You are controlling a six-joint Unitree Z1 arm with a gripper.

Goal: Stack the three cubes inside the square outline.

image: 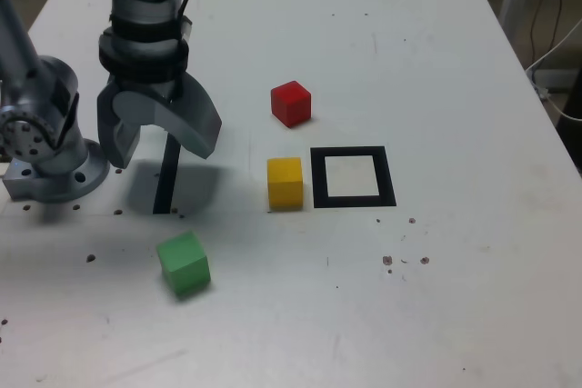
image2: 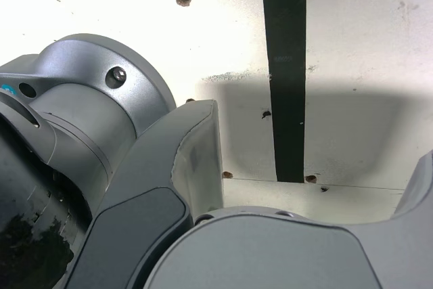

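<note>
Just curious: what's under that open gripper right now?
Beneath the gripper lie bare white table, its shadow and a straight black tape strip. No cube is there. The gripper hides the strip's far end.

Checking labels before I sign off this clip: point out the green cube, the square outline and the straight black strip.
green cube (image: 185,263), exterior view, middle of cube.
square outline (image: 318,179), exterior view, tape band nearest the yellow cube.
straight black strip (image2: 287,79), wrist view, middle of the tape.

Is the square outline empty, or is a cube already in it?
Empty. The square outline shows only its white centre; the yellow cube sits just outside its edge on the exterior view's left, the red cube and green cube farther off.
</note>
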